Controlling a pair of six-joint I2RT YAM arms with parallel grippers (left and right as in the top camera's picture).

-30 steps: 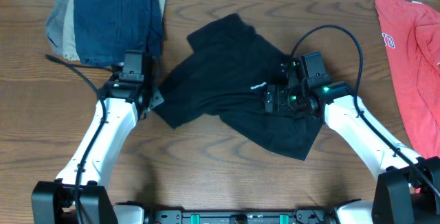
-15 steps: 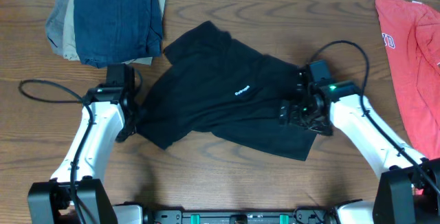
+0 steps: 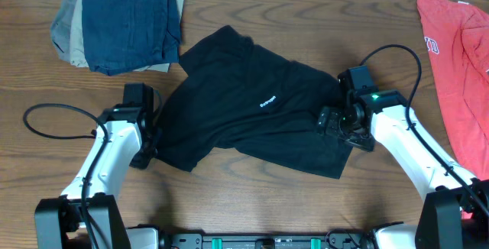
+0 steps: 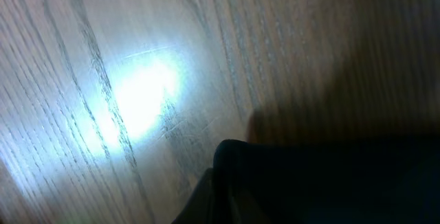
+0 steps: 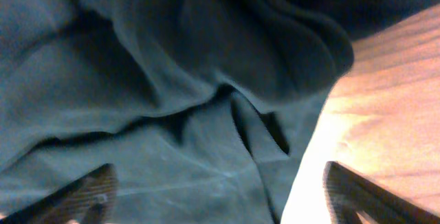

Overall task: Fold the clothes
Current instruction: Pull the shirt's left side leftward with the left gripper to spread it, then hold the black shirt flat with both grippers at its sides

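**Black T-shirt spread mid-tabletop, one end effector on each side**

Surface: brown wood-grain tabletop (image 3: 244,203), with a bright glare patch in the left wrist view. A stack of folded garments (image 3: 122,24), dark blue on top, sits at the far left corner. A red T-shirt (image 3: 458,66) lies at the right edge.

The black T-shirt (image 3: 229,88) lies crumpled but opened out in the middle, its small white logo (image 3: 267,102) facing up.

Left end effector (image 3: 149,148): fully closed at the shirt's near-left edge, with dark fabric bunched at its tip. It appears pinched on the cloth.

Right end effector (image 3: 335,121): jaws wide apart over the shirt's right edge. Its fingers (image 5: 347,189) straddle wrinkled fabric, one over bare wood, gripping nothing.

Versus a second ago: the shirt has shifted left and spread wider. The left arm has moved away from the stack towards the near edge. The right arm has moved from mid-shirt to the right margin.
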